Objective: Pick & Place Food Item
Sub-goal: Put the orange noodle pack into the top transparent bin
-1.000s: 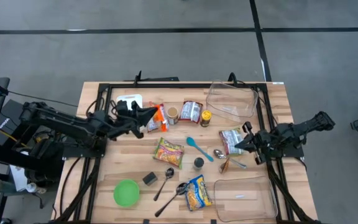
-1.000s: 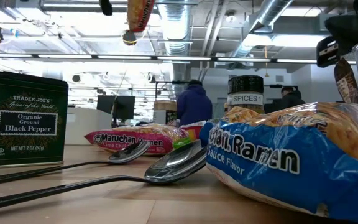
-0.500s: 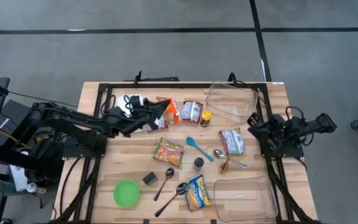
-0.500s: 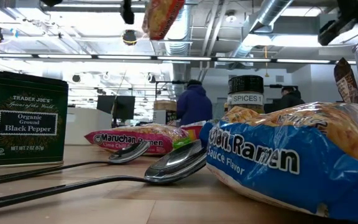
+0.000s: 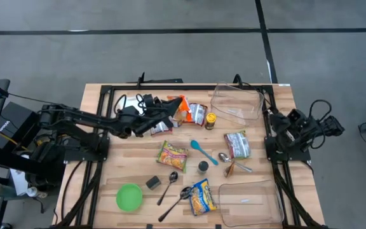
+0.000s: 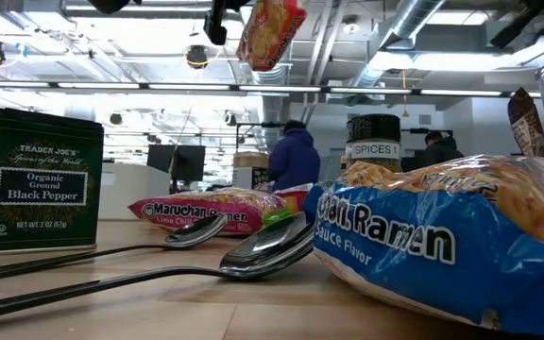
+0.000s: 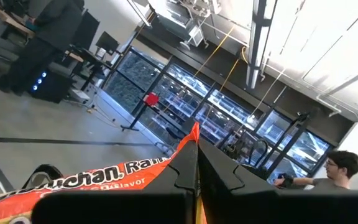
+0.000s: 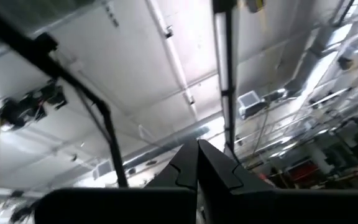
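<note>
An orange Maruchan ramen packet [image 5: 182,108] hangs in the air over the far middle of the table, with my left gripper [image 5: 169,112] shut on it. The low view shows the packet [image 6: 270,33] high above the tabletop. In the left wrist view its printed face [image 7: 98,180] lies beside my shut fingers. My right gripper [image 5: 274,119] is shut on nothing, drawn back at the table's right edge and tipped up toward the ceiling [image 8: 197,149]. My left gripper pinches the ramen packet between its two fingers at one edge, and an orange corner [image 7: 193,132] sticks out past the fingertips. The fingers come about level from the table's left. The packet is lifted clear of the table and hangs tilted.
A clear tub [image 5: 237,102] stands far right, another [image 5: 250,202] near right. Ramen packets [image 5: 172,154] [image 5: 201,195] [image 5: 237,143], a snack packet [image 5: 196,113], jars [image 5: 210,119] [image 5: 203,166], a pepper tin [image 5: 153,182], spoons [image 5: 170,184] and a green bowl [image 5: 129,197] lie about.
My left gripper has carried the orange packet toward the table's right and slightly toward the far edge, keeping it clear of the table. My right gripper has drawn back from over the green-and-white packet to the table's right edge, risen and tipped upward, staying shut.
</note>
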`<state>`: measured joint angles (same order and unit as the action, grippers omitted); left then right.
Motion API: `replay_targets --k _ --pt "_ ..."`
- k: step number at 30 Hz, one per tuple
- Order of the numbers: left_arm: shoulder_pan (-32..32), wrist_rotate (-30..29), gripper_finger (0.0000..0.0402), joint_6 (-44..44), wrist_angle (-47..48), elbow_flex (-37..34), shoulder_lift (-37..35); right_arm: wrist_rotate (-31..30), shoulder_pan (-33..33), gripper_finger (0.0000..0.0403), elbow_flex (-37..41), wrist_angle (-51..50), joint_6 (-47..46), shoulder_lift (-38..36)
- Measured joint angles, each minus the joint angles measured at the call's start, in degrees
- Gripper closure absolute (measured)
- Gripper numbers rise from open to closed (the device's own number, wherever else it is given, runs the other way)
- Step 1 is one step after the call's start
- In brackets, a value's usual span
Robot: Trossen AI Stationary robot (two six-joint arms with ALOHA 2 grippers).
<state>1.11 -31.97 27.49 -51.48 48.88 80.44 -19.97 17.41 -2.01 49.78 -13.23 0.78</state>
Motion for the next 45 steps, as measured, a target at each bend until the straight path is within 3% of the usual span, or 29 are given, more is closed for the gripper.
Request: replay_targets --k 7,12,19,32,38,45 --pt "-1.5 0.0 0.0401 0.0 0.0 0.0 0.0 -15.7 -1.8 0.0403 -0.2 0.2 -6.3 0.0" --pt "-1.6 0.0 0.0401 -0.1 0.2 0.0 0.0 -14.4 -3.9 0.0403 -2.9 -0.8 -6.3 0.0" --pt "-1.6 0.2 0.0401 -0.2 0.2 0.0 0.0 -13.1 -5.1 0.0403 -12.0 -11.2 -6.3 2.3" --pt "-1.6 0.5 0.0401 -0.2 0.2 0.0 0.0 -17.7 -9.0 0.0403 -44.0 -41.3 3.0 22.8" --pt "-1.6 0.5 0.0401 -0.1 0.2 0.0 0.0 -9.7 -9.4 0.0403 -57.6 -58.3 3.2 35.1" --pt "-1.5 0.5 0.0401 0.0 0.2 0.0 -0.1 11.1 -7.5 0.0403 -63.5 -67.2 -4.0 44.0"
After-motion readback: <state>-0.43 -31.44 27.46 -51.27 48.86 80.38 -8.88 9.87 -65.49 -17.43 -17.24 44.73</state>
